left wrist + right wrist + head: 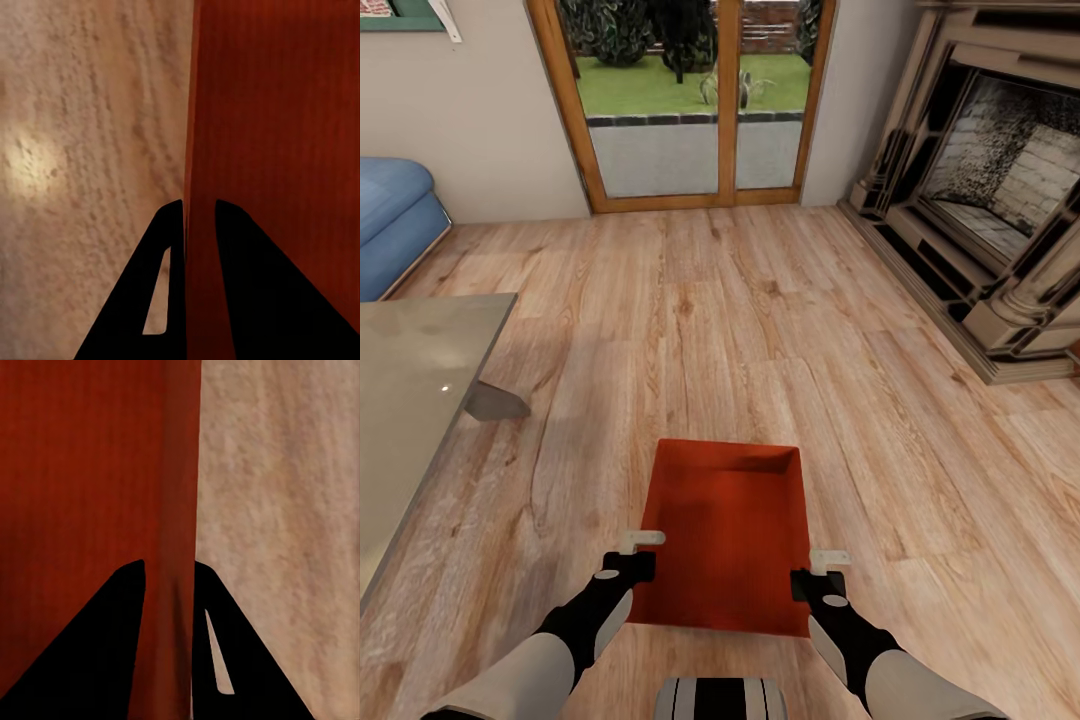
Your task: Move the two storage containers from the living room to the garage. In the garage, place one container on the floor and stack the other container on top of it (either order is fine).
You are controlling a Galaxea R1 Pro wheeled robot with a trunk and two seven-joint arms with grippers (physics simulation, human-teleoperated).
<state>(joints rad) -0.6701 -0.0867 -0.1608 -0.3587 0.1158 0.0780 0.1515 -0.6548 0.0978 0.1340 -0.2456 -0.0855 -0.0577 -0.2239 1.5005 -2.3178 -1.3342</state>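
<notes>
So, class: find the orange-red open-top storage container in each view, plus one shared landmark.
Head view: orange-red open-top storage container low centre, between both grippers.
Left wrist view: its wall between the fingers, its inside beyond.
Right wrist view: its wall likewise.
Shared landmark: light wood-plank floor.

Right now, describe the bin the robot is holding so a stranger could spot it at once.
Start at the glass doors on the far wall and come down the wood floor toward the robot. The bin sits between the left gripper and right gripper, each clamped on a side wall. It is the one orange-red, open-topped box.
</notes>
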